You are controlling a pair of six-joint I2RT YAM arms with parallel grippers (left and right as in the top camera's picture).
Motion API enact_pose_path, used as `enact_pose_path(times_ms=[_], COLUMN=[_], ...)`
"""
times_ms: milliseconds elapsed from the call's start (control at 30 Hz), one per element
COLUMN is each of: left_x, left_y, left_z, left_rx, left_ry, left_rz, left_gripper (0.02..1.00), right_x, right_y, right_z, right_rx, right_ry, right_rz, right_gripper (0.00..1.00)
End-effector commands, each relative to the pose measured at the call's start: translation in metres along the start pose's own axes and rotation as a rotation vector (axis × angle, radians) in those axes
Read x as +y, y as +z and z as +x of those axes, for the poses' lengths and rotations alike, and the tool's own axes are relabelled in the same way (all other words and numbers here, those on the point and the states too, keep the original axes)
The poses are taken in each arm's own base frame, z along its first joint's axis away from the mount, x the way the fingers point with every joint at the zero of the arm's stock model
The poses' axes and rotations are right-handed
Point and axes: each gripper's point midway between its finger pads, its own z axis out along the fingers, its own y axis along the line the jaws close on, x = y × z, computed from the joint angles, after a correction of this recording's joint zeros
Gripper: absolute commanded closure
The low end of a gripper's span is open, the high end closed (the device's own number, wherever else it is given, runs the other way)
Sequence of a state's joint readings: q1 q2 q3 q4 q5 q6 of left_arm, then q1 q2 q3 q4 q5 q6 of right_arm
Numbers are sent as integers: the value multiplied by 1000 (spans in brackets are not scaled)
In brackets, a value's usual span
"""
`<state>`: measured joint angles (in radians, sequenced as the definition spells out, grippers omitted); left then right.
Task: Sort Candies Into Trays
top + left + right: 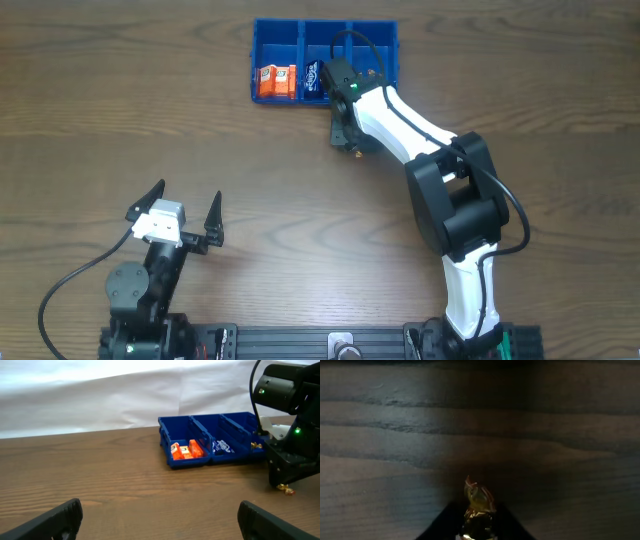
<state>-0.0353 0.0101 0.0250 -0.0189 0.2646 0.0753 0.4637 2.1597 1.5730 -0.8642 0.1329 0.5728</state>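
Candy in gold foil wrapper [478, 498] sits clamped in right pincer [477, 524], close to brown wooden tabletop [280, 200], near blue plastic three-compartment tray [275, 40]; left pincer [187, 208] gapes apart.

**Top cam:** fixed overhead, looks straight down on the whole table [300, 220]; arm bases at bottom edge.

**L wrist cam:** low, faces across the table toward blue tray [177, 427] and right gripper [285, 485], mid-range. Left gripper [160, 510] fingers [55, 520] sit wide apart at the bottom corners.

**R wrist cam:** v. close, looks down on wood; gold candy [477, 500] is pinched at the frame edge.

**Shared:** tray and right gripper appear in top & L wrist; candy appears in both wrist views.
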Motion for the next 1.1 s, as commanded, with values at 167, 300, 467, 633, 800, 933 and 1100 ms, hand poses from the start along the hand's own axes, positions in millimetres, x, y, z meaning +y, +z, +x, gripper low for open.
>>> enact_pose_path(times_ms=[167,300,467,633,800,933,1100], left_x=[-3,-3,-3,-3,-3,-3,-3], left_y=[1,1,1,1,1,1,1], left_z=[16,16,16,16,16,16,16], left_rx=[44,44,44,44,44,44,44], left_ry=[-19,-19,-19,-19,-19,-19,-19], left_rz=[21,20,21,20,20,21,21], left_gripper=[20,20,20,20,20,20,20], right_x=[-5,-4,0,-6,-35,-43,-42], right_y=[5,2,-36,-129,-194,-205,-164], right_z=[0,-2,-20,-54,-95,-131,-156], right_rx=[-1,-8,-82,-308,-541,-670,-669], right_ry=[1,2,9,6,6,11,40], right_rz=[26,22,-22,-78,14,33,37], right_gripper=[884,906,910,915,919,919,919])
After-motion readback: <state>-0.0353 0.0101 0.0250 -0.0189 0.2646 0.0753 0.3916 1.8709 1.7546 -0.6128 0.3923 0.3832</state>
